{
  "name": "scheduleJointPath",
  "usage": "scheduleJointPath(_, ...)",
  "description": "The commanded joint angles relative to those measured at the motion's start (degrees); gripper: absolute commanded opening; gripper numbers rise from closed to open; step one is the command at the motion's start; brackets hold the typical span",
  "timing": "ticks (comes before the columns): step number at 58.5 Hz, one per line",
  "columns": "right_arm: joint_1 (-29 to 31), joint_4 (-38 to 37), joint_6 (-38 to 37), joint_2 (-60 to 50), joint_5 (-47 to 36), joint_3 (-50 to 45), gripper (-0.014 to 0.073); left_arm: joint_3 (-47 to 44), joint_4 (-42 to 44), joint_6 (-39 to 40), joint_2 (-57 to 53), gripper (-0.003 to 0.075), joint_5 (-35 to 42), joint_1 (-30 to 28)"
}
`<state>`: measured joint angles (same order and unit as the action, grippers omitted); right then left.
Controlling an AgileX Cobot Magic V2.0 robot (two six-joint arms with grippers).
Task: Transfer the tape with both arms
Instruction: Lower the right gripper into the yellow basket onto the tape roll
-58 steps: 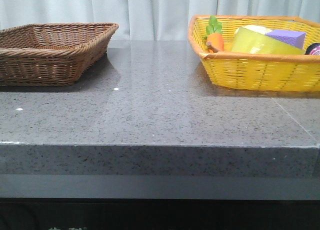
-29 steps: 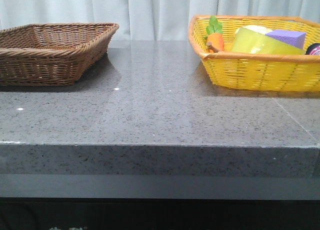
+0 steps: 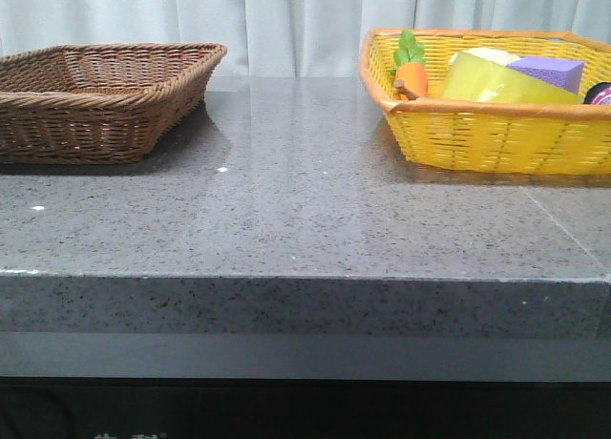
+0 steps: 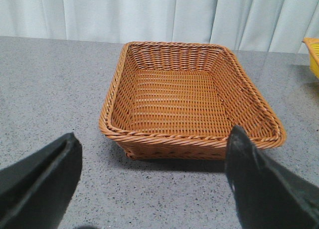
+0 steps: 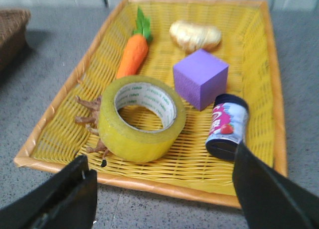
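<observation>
The tape (image 5: 142, 118), a wide yellow roll with a white core and green lettering, lies flat in the yellow basket (image 5: 164, 181); the front view shows the tape (image 3: 501, 80) above the basket's rim (image 3: 496, 110). My right gripper (image 5: 162, 179) is open, its jaws wide apart, hovering over the basket's near rim a short way from the tape. My left gripper (image 4: 152, 162) is open over the grey table, just short of the brown wicker basket (image 4: 192, 139), with nothing between its fingers. Neither gripper shows in the front view.
With the tape in the yellow basket lie a toy carrot (image 5: 133, 52), a purple block (image 5: 200, 78), a pale bun-like item (image 5: 195, 36), a dark jar with a strawberry label (image 5: 227, 127) and a brown twig-like piece (image 5: 89, 114). The brown basket (image 3: 95, 95) holds nothing.
</observation>
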<state>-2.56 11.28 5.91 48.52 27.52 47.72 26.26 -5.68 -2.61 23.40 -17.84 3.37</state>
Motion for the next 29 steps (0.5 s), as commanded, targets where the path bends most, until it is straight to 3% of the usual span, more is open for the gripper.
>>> scheduleJointPath(1, 0.05, 0.43, 0.59, 7.21, 0.01, 7.20, 0.0580, 2.01, -0.14, 0.62, 0.65, 0.0576, 4.29, -0.05)
scheduleJointPath(11, -1.04, 0.43, 1.21, 19.99, 5.50, 16.36, 0.0580, 2.01, -0.14, 0.62, 0.65, 0.0563, 4.39, -0.05)
scheduleJointPath(29, -8.27, 5.67, 3.88, 36.77, 10.29, 29.03, 0.0580, 2.01, -0.14, 0.62, 0.65, 0.0563, 4.39, -0.05)
